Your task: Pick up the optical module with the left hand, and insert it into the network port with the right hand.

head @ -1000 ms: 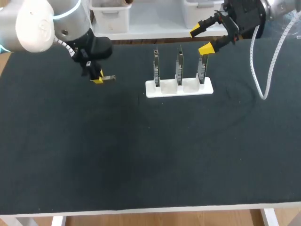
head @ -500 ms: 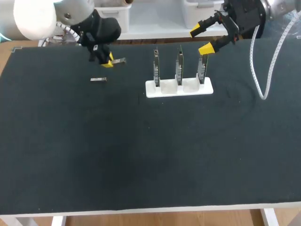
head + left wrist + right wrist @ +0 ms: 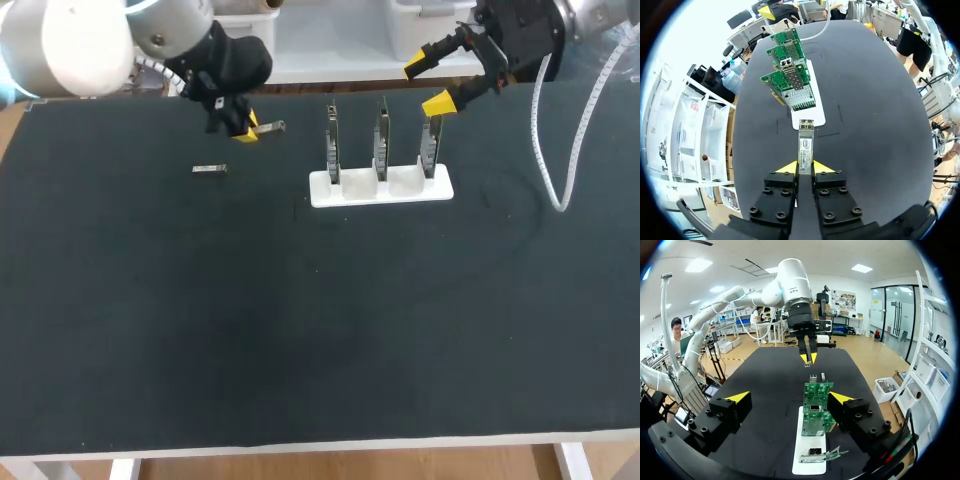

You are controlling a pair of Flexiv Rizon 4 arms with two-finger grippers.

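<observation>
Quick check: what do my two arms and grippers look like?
Left arm: rounded white shell with a light-blue ring. Right arm: grey, with a white ribbed cable looping off it. The left gripper and right gripper have black bolted bodies and fingers with yellow wedge tips.

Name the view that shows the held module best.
Left wrist view: the module sits close between the jaws, label facing the camera. Head view shows only a small sliver; right wrist view, a distant speck.
</observation>
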